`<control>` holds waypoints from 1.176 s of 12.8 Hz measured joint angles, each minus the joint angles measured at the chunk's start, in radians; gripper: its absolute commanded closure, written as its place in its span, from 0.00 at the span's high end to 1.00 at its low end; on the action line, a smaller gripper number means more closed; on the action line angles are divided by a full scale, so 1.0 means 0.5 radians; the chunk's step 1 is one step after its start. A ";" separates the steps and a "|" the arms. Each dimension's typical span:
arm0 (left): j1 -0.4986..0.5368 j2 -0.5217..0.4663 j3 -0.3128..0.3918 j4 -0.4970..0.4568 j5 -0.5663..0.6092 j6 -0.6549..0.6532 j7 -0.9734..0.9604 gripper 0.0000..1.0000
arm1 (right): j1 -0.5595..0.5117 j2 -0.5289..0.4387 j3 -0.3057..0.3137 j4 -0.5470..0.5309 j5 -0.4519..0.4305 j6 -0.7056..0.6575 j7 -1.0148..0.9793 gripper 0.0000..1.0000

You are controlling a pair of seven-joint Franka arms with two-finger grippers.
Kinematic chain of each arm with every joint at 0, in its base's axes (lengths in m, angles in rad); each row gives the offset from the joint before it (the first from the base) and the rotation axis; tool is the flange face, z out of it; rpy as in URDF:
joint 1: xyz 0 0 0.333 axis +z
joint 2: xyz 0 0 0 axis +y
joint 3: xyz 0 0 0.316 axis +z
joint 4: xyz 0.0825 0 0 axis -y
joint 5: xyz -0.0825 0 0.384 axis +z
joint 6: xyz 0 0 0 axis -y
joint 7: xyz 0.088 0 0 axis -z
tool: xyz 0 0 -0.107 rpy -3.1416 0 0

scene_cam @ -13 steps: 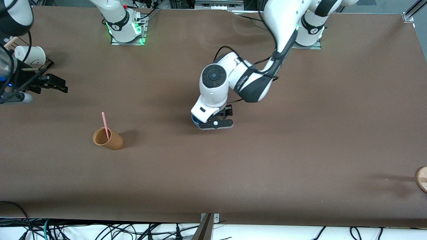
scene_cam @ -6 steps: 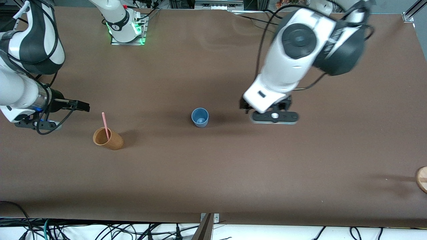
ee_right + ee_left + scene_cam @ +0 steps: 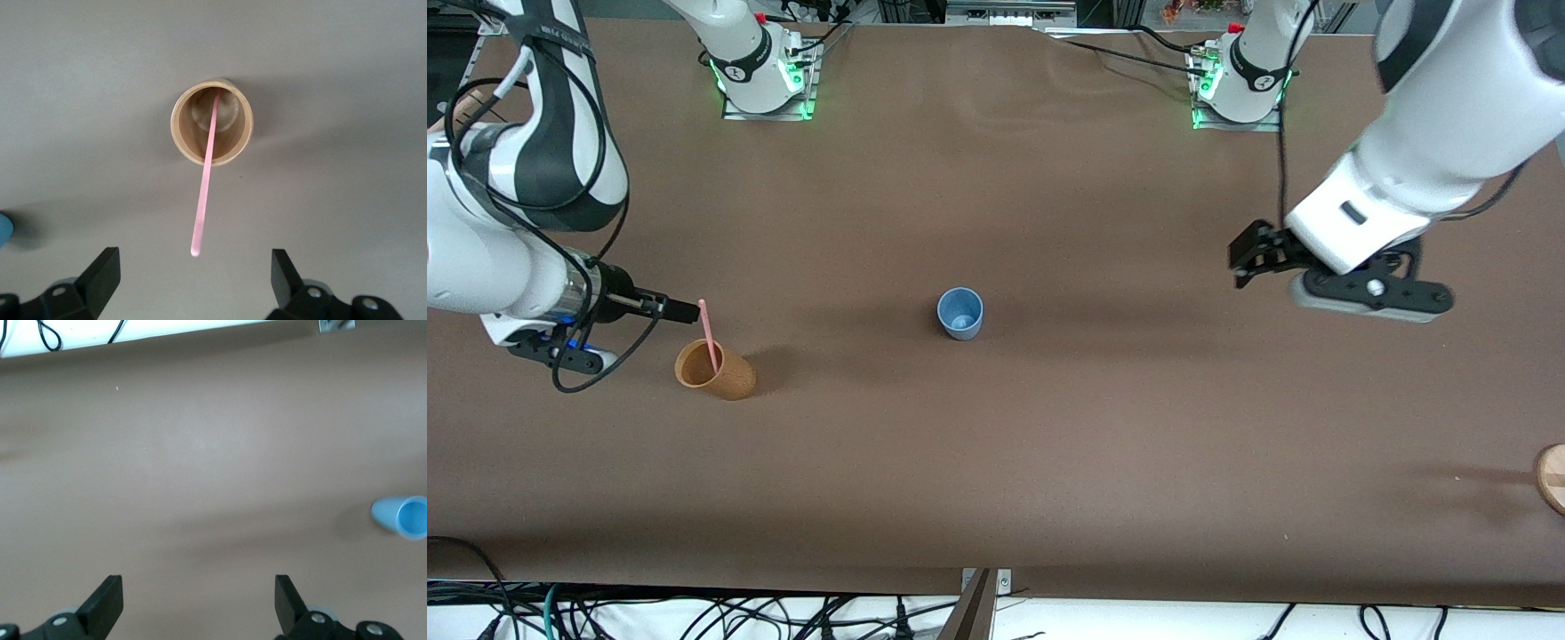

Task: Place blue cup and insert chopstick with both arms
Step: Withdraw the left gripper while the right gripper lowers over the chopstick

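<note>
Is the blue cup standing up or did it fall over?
Standing up. The blue cup rests on its base on the table, with its open mouth facing up and nothing inside it.

Two glossy white robot arms with black joint bands are seen, each on a base ringed with green light. Black cables are looped along the links. A round black cap is set into one wrist. Each black two-finger gripper [image 3: 1249, 253] [image 3: 680, 308] is mounted on a grey flange with a pale screw.
</note>
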 measured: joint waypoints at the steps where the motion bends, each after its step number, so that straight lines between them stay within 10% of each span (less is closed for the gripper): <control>1: 0.033 -0.065 0.000 -0.081 0.000 -0.001 0.096 1.00 | -0.003 0.039 -0.005 0.000 0.015 0.016 0.011 1.00; 15: 0.401 -0.336 -0.019 -0.578 -0.063 0.002 0.219 1.00 | -0.024 0.272 -0.010 0.000 0.085 0.169 0.139 1.00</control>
